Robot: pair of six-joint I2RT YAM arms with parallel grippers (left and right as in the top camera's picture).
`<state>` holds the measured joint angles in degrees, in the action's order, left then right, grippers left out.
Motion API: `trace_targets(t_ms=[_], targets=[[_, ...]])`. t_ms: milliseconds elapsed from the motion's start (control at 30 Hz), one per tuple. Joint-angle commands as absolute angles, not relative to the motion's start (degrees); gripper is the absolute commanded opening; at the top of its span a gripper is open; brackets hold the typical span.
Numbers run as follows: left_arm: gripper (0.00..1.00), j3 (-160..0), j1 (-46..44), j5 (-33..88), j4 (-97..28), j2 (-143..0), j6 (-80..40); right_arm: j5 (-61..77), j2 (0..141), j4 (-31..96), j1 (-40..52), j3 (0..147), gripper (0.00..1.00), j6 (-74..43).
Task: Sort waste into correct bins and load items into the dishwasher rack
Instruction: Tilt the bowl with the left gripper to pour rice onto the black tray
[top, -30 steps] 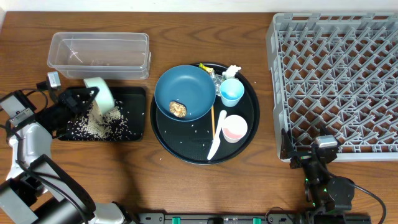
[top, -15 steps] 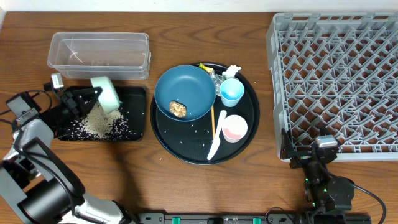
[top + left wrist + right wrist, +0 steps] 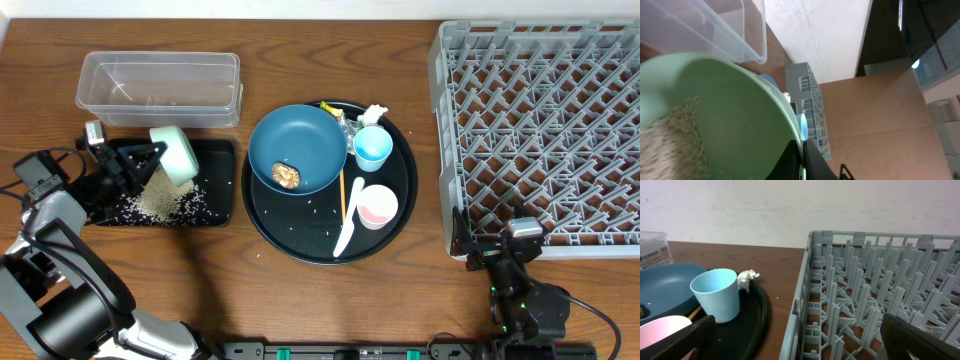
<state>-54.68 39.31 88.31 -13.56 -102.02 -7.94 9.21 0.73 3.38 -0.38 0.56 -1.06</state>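
My left gripper (image 3: 150,153) is shut on the rim of the pale mint bowl (image 3: 174,155), held tipped on its side over the shallow black tray (image 3: 218,150). White rice (image 3: 160,199) lies heaped in that tray and still clings inside the bowl (image 3: 680,135). The clear tub (image 3: 160,88) stands behind the tray. The round black tray (image 3: 300,245) holds the dark blue bowl (image 3: 297,149) with a brown food lump (image 3: 287,175), the light blue cup (image 3: 373,148), the white cup (image 3: 377,207), the white spoon (image 3: 349,225), tissue (image 3: 375,113) and foil (image 3: 346,124). My right gripper (image 3: 800,345) is open by the grey rack (image 3: 540,130).
A thin yellow stick (image 3: 343,196) lies on the round tray beside the spoon. Loose rice grains dot the shallow black tray. The rack's front left corner (image 3: 810,300) is just before my right gripper. My right arm's base (image 3: 520,290) sits at the table's front edge.
My left gripper has lifted and turned the mint bowl slightly right over the black tray; the rice heap below has spread. The right arm has not moved.
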Motion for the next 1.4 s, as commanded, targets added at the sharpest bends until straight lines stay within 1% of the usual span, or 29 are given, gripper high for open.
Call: trace_targets(t_ms=[0,267,367,433,533,633,733,800,933,1000,1067,1133,1200,1300,1367], targets=[[0.06,-54.15,39.38,90.04,-15.0,-102.24,-8.23,9.26,0.75,3.44,-0.89,0.32,0.99,-1.65],[0.07,-54.15,39.38,90.02,-15.49,-102.24,-9.13,9.26,0.75,3.44,-0.89,0.32,0.99,-1.67],[0.06,-54.17,39.35,90.04,-15.57,-102.13,-11.88,9.23,0.75,3.44,-0.89,0.32,0.99,-1.67],[0.06,-54.17,39.13,90.04,-15.09,-102.13,-8.99,9.26,0.75,3.44,-0.89,0.32,0.99,-1.67],[0.06,-54.19,39.13,90.04,-14.92,-102.02,-11.81,9.23,0.75,3.44,-0.89,0.32,0.99,-1.67],[0.06,-54.19,38.48,89.91,-13.93,-101.91,-7.99,9.26,0.75,3.44,-0.89,0.32,0.99,-1.67],[0.06,-54.22,38.48,90.04,-13.61,-101.73,-10.52,9.26,0.75,3.44,-0.89,0.32,0.99,-1.67],[0.06,-54.22,38.37,89.91,-13.34,-101.75,-7.75,9.23,0.75,3.44,-0.89,0.32,0.99,-1.67],[0.06,-54.22,38.39,89.82,-12.4,-101.8,-8.82,9.23,0.75,3.44,-0.89,0.32,0.99,-1.67],[0.06,-54.22,38.39,87.42,-12.12,-101.82,-10.22,9.23,0.75,3.44,-0.89,0.32,0.99,-1.67],[0.06,-54.22,38.28,90.08,-11.88,-101.82,-10.57,9.26,0.75,3.44,-0.89,0.32,0.99,-1.67],[0.06,-54.22,37.6,89.91,-10.92,-101.8,-8.64,9.26,0.75,3.44,-0.89,0.32,0.99,-1.67],[0.06,-54.22,37.65,87.74,-9.72,-101.82,-10.57,9.23,0.75,3.44,-0.89,0.32,0.99,-1.67],[0.06,-54.22,37.74,90.08,-9.74,-101.8,-10.66,9.23,0.75,3.44,-0.89,0.32,0.99,-1.67],[0.06,-54.22,37.78,84.07,-10.41,-101.82,-12.36,9.23,0.75,3.44,-0.89,0.32,0.99,-1.65]])
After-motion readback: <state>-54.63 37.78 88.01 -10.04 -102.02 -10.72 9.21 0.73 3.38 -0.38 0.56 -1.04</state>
